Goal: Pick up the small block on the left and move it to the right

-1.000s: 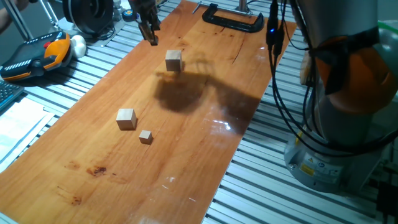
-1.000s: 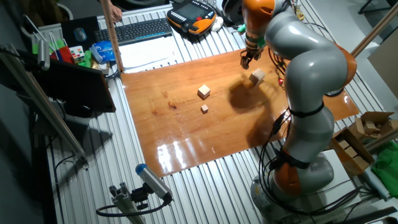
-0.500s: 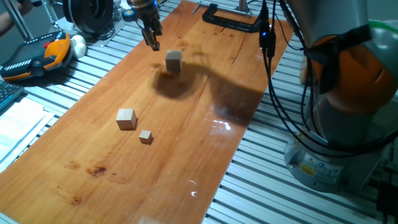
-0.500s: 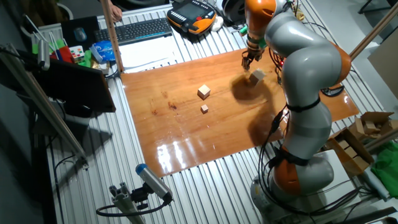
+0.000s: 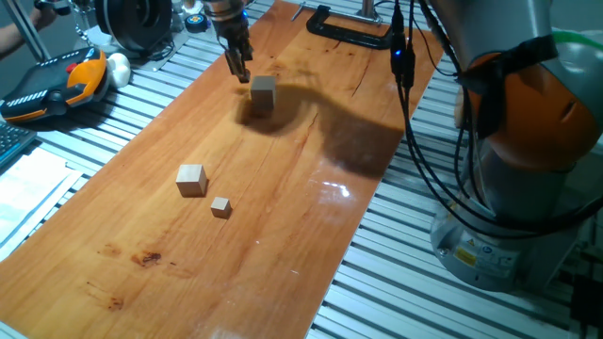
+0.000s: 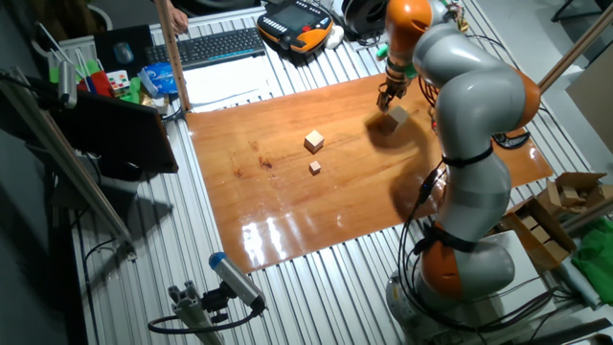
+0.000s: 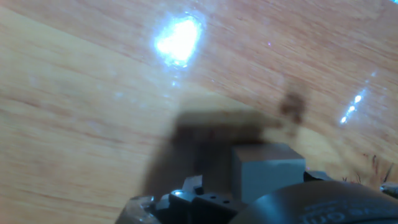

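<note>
Three wooden cubes are lying on the varnished wooden board (image 5: 283, 217) in one fixed view. The small block (image 5: 263, 91), the largest of them, is sitting in the upper middle of the frame. The slightly smaller cube (image 5: 191, 179) and the tiny cube (image 5: 220, 207) are resting well apart from it, toward the left centre. The gripper (image 5: 237, 64) is hanging just up and left of the small block, fingertips near its top edge but seemingly not touching it. Its fingers are looking close together here, though I cannot tell for certain how the jaws are standing. A black clamp (image 5: 350, 29) is lying at the board's top edge.

In the other fixed view, the small block (image 6: 396, 117) is showing right of centre in the upper part, with the gripper (image 6: 386, 98) just above and left of it, beside rather than around it. The other two cubes are sitting near the middle of the frame.

In the hand view, the small block (image 7: 268, 170) is appearing blurred at the lower right, off to one side of the fingers, not between them.

Judging by its look, the block is likely handling as light, rigid, unbreakable wood with flat, smooth faces. A pinch on two opposite vertical faces, squarely and near mid-height, is probably the safest hold; a skewed pinch could be twisting it out.
</note>
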`<state>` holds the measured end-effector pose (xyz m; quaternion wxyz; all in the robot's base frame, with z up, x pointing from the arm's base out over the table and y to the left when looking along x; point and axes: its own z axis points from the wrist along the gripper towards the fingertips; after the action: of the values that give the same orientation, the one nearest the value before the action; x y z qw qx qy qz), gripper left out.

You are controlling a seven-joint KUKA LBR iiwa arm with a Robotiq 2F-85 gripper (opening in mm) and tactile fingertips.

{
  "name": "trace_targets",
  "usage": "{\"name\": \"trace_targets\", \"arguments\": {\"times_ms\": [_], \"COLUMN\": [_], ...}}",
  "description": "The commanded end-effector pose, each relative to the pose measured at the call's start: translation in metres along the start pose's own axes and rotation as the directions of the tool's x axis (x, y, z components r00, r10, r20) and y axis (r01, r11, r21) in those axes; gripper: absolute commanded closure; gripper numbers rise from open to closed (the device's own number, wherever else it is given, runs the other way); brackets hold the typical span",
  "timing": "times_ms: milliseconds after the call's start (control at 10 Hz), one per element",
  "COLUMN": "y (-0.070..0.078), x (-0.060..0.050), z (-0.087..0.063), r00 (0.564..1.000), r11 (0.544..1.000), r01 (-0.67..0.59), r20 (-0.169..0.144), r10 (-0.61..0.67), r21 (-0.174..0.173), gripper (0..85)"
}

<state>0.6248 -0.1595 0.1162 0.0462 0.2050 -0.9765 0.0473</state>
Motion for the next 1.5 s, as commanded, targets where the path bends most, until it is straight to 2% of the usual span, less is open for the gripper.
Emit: {"name": "trace_targets", "arguments": {"times_ms": [0, 300, 600, 1100, 1400], "y": [-0.002, -0.014, -0.029, -0.026, -0.025], "x": [0.001, 0.007, 0.01, 0.017, 0.02], "z": [0.005, 0.023, 0.037, 0.05, 0.057], "r00": [1.0, 1.0, 1.0, 1.0, 0.999], "r11": [1.0, 1.0, 0.999, 0.999, 0.999], "r01": [0.004, 0.019, 0.032, 0.028, 0.025], "r20": [-0.006, -0.009, 0.0, 0.013, 0.031], "r10": [-0.004, -0.019, -0.032, -0.028, -0.025], "r21": [0.001, 0.006, -0.016, -0.026, -0.024], "gripper": [3.7, 2.7, 1.3, 1.0, 1.7]}}
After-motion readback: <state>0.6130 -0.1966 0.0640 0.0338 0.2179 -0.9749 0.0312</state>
